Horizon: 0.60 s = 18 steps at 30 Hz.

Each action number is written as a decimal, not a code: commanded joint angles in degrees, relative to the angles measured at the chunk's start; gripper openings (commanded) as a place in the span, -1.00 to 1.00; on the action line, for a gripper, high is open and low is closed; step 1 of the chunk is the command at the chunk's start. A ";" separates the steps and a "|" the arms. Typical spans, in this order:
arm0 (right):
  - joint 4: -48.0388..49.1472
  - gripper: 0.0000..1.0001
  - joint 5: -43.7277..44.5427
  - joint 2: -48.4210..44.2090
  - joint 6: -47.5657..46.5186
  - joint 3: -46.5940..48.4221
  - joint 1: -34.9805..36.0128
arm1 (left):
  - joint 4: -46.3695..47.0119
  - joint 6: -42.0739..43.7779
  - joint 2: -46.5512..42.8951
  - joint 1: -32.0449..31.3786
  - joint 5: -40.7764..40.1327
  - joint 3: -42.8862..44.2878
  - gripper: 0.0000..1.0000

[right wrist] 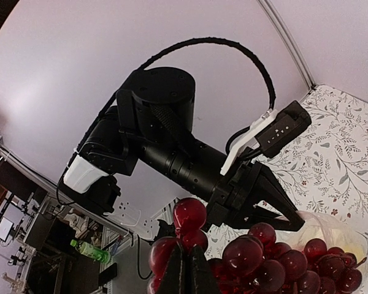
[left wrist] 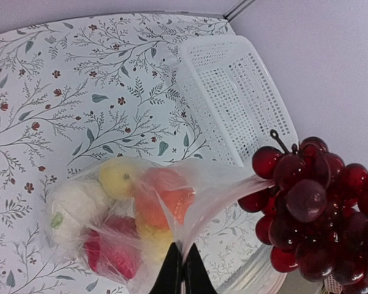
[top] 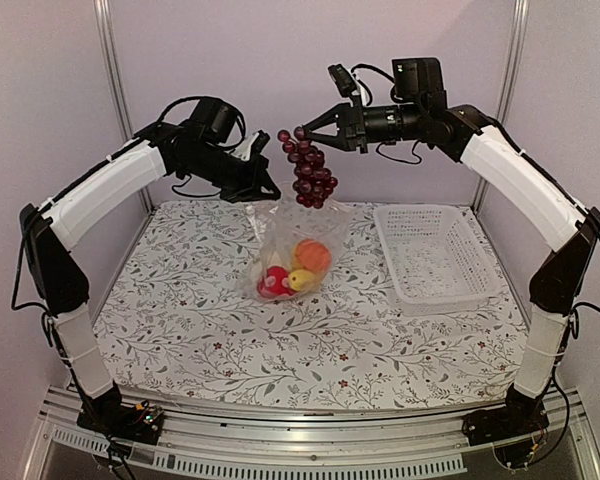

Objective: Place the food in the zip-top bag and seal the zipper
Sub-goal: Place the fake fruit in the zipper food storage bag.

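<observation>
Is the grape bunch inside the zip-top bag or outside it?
Outside. The grape bunch hangs from the shut right gripper beside the raised edge of the zip-top bag, which the left gripper pinches.

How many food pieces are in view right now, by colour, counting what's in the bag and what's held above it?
Cream-white piece: 1, in the bag
Yellow pieces: 2, in the bag, the second partly hidden under the orange one
Orange ball: 1, in the bag
Red piece: 1, in the bag
Dark red grape bunch: 1, held by the right gripper above the bag
Total: 6
</observation>
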 commanded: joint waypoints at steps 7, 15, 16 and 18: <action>2.60 -1.00 -4.86 -0.34 -2.86 1.59 2.58 | 1.15 -0.59 1.38 1.10 0.60 1.13 -0.99; 2.30 -1.00 -4.65 -0.69 -4.28 1.31 3.31 | 1.19 -0.86 0.56 1.06 0.41 0.93 -0.99; 2.09 -1.00 -4.30 -0.59 -4.37 0.91 3.29 | 1.20 -0.86 0.35 1.08 0.29 0.93 -0.99; 2.05 -1.00 -4.11 -0.64 -4.63 0.23 3.31 | 1.15 -0.86 -0.04 1.04 0.16 0.89 -0.99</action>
